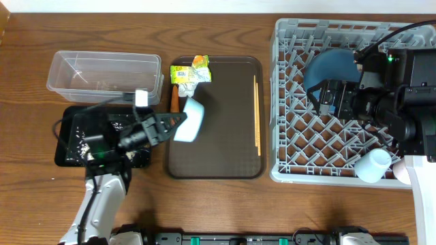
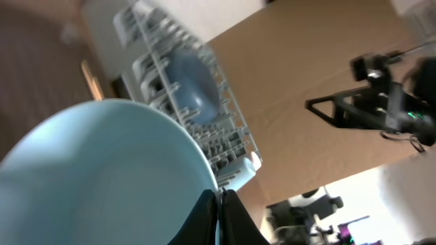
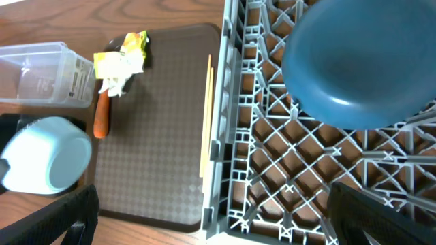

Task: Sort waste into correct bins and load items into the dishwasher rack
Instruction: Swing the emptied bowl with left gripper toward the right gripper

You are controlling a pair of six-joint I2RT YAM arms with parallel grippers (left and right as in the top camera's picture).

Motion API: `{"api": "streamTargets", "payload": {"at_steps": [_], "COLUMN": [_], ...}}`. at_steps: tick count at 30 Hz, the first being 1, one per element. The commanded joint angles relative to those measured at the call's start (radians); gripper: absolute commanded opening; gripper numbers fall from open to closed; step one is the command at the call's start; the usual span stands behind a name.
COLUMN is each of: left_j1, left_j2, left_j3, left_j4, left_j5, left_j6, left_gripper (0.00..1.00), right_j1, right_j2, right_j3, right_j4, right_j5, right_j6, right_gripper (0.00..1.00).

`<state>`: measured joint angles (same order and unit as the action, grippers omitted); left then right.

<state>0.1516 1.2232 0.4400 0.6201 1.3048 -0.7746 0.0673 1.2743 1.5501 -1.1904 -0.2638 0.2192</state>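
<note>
My left gripper [image 1: 178, 122] is shut on the rim of the light blue cup [image 1: 190, 120], holding it tilted above the left edge of the brown serving tray [image 1: 225, 146]. In the left wrist view the cup [image 2: 102, 177] fills the lower left, with the fingertips [image 2: 231, 221] pinched on its rim. My right gripper [image 1: 315, 97] stands open over the grey dishwasher rack [image 1: 300, 146], beside the dark blue bowl [image 1: 332, 68] leaning in it. On the serving tray lie the chopsticks [image 1: 257, 116], the carrot [image 1: 175, 101] and the wrapper [image 1: 191, 71].
The clear tub [image 1: 102, 71] stands at the back left, and the black tray [image 1: 78, 139] with scattered rice is in front of it, under my left arm. A small white bowl [image 1: 372, 165] sits in the rack's near right corner.
</note>
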Motion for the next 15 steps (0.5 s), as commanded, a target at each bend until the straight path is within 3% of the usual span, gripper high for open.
{"api": "streamTargets", "payload": {"at_steps": [1,5,15], "left_j1": [-0.071,-0.165,-0.419], "left_j2": [0.005,0.005,0.005], "left_j3": [0.004,0.005,0.005], "left_j4": [-0.117,-0.272,-0.433], "left_j5": [-0.257,-0.49,-0.829], "left_j6": [0.023,0.106,0.257], "left_gripper": [0.06,0.06,0.06], "right_j1": [-0.004,-0.004,-0.004], "right_j2": [-0.01,-0.01,-0.01], "right_j3": [0.0,0.0,0.0], "right_j4": [-0.007,-0.006,0.009], "right_j5": [-0.029,-0.032,-0.033], "right_j6": [-0.011,-0.011,-0.01], "right_gripper": [0.99,0.99,0.99]}}
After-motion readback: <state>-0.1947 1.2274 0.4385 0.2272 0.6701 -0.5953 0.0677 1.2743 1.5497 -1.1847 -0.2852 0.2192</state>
